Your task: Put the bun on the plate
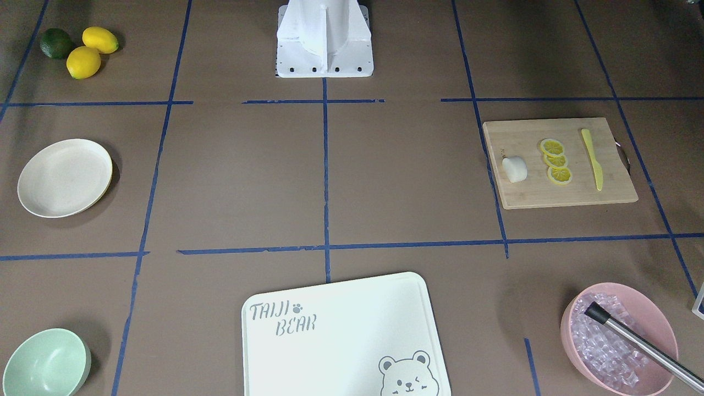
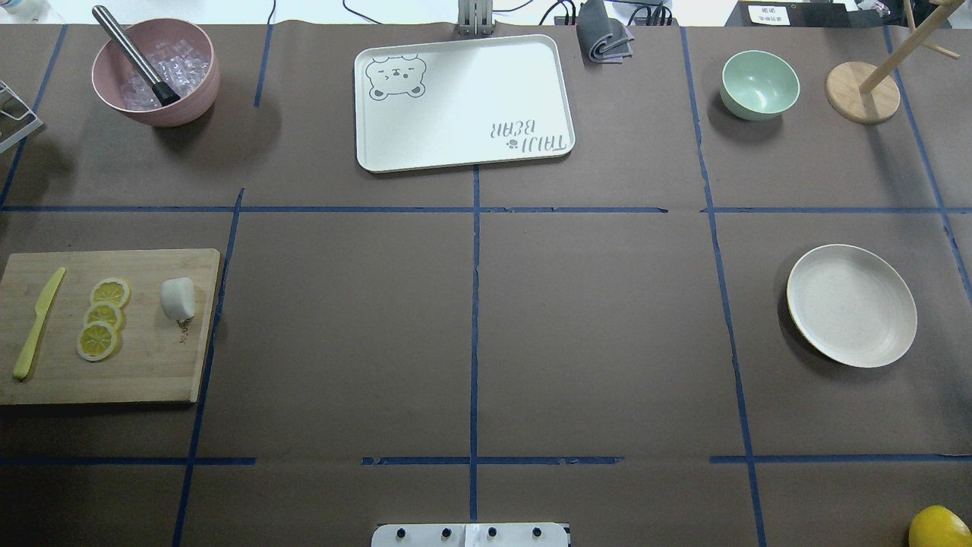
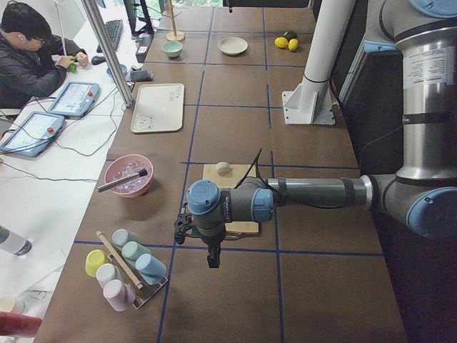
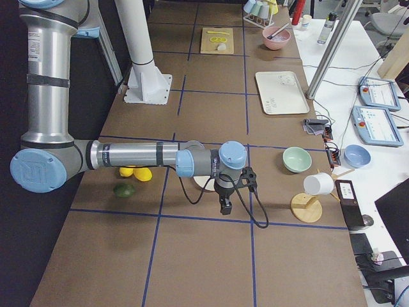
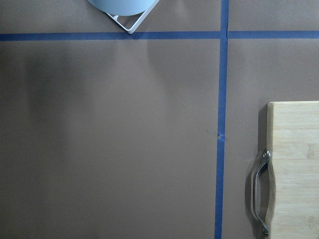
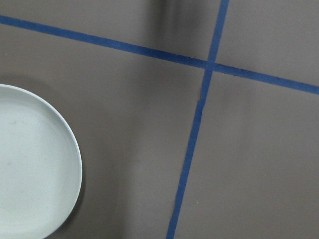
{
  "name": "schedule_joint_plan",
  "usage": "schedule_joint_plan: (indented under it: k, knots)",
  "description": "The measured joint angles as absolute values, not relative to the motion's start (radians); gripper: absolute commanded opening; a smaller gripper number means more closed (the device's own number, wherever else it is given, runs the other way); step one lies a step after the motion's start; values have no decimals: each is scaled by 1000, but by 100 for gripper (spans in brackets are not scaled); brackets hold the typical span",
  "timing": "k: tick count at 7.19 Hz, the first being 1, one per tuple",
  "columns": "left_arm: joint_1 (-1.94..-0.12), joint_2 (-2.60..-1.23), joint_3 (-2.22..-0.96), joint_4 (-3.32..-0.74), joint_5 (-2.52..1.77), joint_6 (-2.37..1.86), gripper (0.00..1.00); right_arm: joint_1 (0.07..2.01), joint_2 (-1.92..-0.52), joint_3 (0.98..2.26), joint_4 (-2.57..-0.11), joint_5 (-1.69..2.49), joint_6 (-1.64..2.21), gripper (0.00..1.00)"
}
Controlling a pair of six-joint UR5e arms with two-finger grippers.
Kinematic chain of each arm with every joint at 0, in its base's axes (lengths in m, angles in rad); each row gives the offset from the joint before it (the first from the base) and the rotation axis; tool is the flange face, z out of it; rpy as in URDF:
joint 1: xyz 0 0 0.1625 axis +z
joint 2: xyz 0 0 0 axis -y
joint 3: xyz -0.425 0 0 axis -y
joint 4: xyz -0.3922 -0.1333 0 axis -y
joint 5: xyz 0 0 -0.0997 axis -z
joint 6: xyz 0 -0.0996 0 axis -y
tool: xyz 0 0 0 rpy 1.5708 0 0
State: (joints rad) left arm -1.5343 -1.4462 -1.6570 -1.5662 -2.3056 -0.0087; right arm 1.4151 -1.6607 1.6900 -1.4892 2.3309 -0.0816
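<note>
The bun (image 2: 178,298), a small white rounded lump, lies on the wooden cutting board (image 2: 152,365) at the table's left, beside three lemon slices (image 2: 102,315). It also shows as the bun (image 1: 515,168) in the front-facing view. The cream plate (image 2: 850,304) sits bare at the table's right, and its rim shows as the plate (image 6: 30,164) in the right wrist view. My left gripper (image 3: 213,257) hangs above the table past the board's handle end. Just beside the plate, my right gripper (image 4: 225,206) points down. Each shows only in a side view, so I cannot tell whether it is open or shut.
A yellow knife (image 2: 36,323) lies on the board. A pink bowl (image 2: 156,72) of ice with a metal tool, a white tray (image 2: 463,99), a mint-green bowl (image 2: 759,83) and a wooden mug stand (image 2: 862,91) line the far side. Lemons and a lime (image 1: 82,61) sit near the plate. A person sits at the side desk.
</note>
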Motion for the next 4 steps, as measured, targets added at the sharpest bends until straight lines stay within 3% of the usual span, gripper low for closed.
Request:
schedule_joint_plan:
  k: [4]
  knots:
    - [-1535,-1436,-1668,-1567,-2306,-9,100,1214,-1667,1567,-1044,2323,352,98]
